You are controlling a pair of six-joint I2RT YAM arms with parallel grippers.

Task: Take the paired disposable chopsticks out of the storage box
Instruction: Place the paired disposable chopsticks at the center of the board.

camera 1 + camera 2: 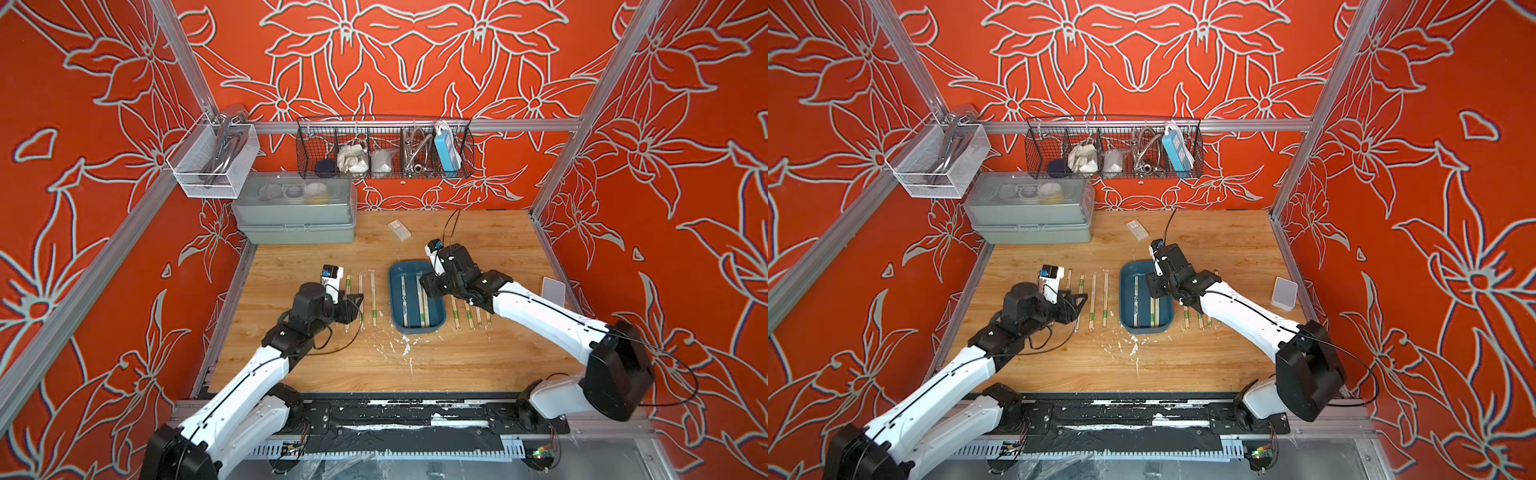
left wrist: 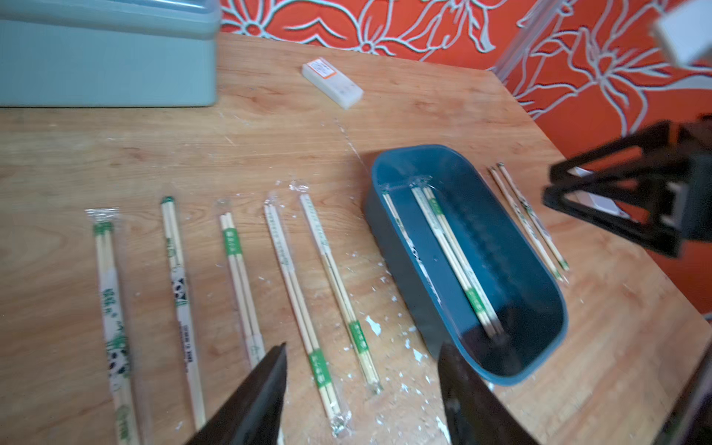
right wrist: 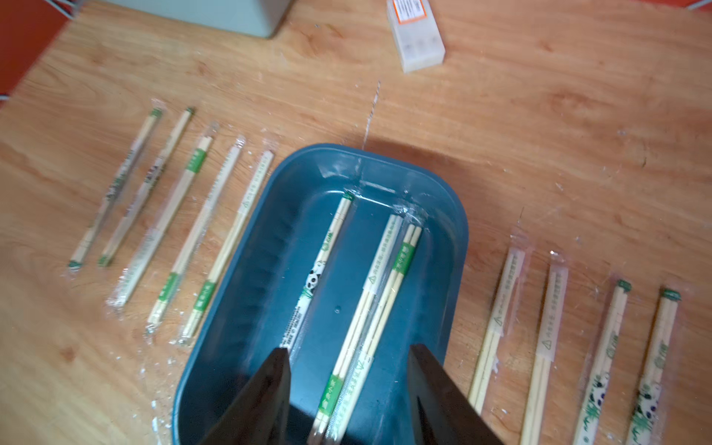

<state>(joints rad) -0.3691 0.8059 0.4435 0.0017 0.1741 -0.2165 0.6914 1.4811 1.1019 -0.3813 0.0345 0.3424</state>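
The storage box (image 1: 415,330) is a shallow teal tray in the middle of the table, seen in both top views (image 1: 1146,329). Three paired disposable chopsticks lie lengthwise inside it: two together (image 3: 385,269) and one in a panda-printed sleeve (image 3: 319,269). My right gripper (image 3: 348,348) is well above the box (image 3: 447,269), open, with its jaws not yet down around the two touching pairs. My left gripper (image 2: 362,348) hangs open and empty over the table to the left of the box (image 2: 400,262). Below it lies a row of chopstick pairs (image 2: 296,285).
Another row of several pairs (image 3: 551,319) lies right of the box. A grey lidded case (image 1: 297,212) stands at the back left, a small white box (image 1: 399,229) behind the tray, a white block (image 1: 552,291) at the right edge. Wire baskets (image 1: 384,149) hang on the back rail.
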